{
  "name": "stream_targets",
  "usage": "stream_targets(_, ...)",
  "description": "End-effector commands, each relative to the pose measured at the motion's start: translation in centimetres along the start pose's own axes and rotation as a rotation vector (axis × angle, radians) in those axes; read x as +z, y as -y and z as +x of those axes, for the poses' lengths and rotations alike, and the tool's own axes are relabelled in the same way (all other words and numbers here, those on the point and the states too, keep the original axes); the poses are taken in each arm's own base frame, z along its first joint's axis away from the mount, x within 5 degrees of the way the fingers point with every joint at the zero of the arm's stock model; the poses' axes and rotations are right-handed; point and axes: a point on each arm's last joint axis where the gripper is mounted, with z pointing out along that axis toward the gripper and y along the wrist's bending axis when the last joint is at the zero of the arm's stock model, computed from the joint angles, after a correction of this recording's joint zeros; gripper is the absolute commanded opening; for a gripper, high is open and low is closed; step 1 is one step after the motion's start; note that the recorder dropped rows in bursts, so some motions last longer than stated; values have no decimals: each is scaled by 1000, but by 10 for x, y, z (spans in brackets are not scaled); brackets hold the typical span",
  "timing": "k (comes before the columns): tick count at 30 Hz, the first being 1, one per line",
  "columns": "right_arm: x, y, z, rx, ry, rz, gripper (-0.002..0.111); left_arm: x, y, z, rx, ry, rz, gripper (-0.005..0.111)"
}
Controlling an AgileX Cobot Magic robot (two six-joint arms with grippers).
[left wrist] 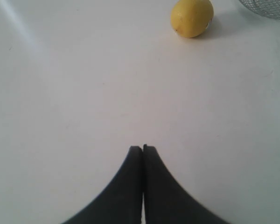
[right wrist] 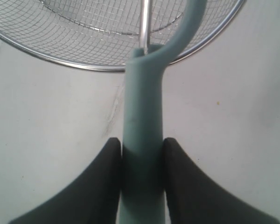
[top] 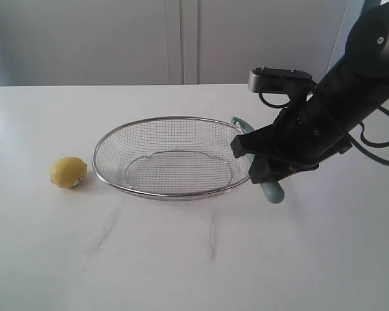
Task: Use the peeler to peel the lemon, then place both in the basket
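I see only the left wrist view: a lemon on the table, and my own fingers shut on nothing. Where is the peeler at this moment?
Observer: The right gripper holds the peeler by its teal handle, one finger on each side.
Operator: What is close to it?
Observer: The wire mesh basket. The peeler's curved head reaches over its rim at the right end in the exterior view.
Operator: Is something inside that basket?
Observer: No, the exterior view shows nothing in it. The lemon lies outside, to its left.
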Motion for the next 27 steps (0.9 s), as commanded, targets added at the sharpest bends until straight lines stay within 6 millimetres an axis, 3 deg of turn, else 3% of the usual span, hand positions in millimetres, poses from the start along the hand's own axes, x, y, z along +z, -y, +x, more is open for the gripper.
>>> stream_targets(1,-3,1,0,2,18,-2,0,1,1,5,-6,-27,7,0)
stream_targets(8,-3,1,0,5,17,-5,0,1,0,-1,-6,32,-4,0)
stream_targets(22,-3,1,0,5,17,-5,0,-7,-6,-36,-6,433,-77,0)
stream_targets(27,-3,1,0,5,17,-5,0,-9,-7,-40,-6,479,-85,0)
